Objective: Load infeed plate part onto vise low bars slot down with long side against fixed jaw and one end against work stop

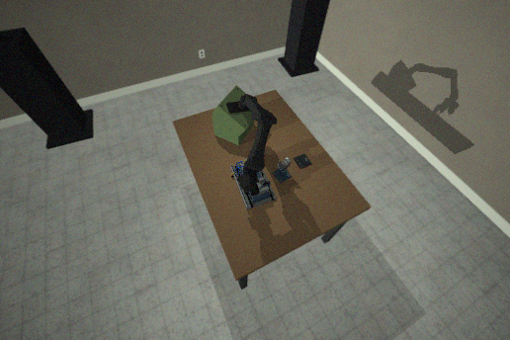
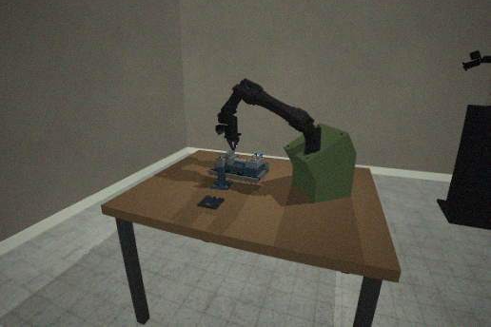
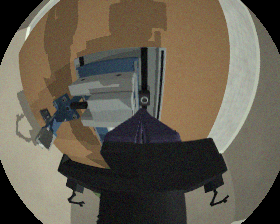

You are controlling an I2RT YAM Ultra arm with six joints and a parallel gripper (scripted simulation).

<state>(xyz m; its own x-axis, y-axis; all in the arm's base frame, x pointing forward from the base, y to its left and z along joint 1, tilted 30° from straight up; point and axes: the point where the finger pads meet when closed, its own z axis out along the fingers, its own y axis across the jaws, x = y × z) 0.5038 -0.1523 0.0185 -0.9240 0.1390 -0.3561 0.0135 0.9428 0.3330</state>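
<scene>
Block: most likely among the pale grey pieces (image 1: pixel 263 182) (image 2: pixel 230 154) (image 3: pixel 111 108) in the vise (image 1: pixel 263 198) (image 2: pixel 243 179) (image 3: pixel 107 67), at ten o'clock from the fingertips in the wrist view; its outline cannot be told from the jaws.
Slot: not visible; whether it faces down cannot be told.
Handling: probably stiff and fairly heavy for its size, with smooth faces that could slip or twist in a narrow grip.
Hold: best across the long sides near mid-length; if it is already on the bars, closed fingertips could nudge it by a side or end.
Gripper (image 1: pixel 250 187) (image 2: pixel 233 148) (image 3: pixel 142 114): fully closed, nothing between the fingers, pointing down over the vise; contact with a piece below cannot be told.
Vise seating: contact with the fixed jaw and stop is unclear; a hard push could tip or skew the block.
V-block stand (image 1: pixel 282 175) (image 2: pixel 221 180) (image 3: pixel 65 109): two o'clock from the vise in the top view.
Infeed plate (image 1: pixel 302 161) (image 2: pixel 210 202) (image 3: pixel 45 115): beyond the stand at two o'clock, with no block seen on it.
Green box (image 1: pixel 228 125) (image 2: pixel 328 167): eleven o'clock from the vise, carrying the arm.
</scene>
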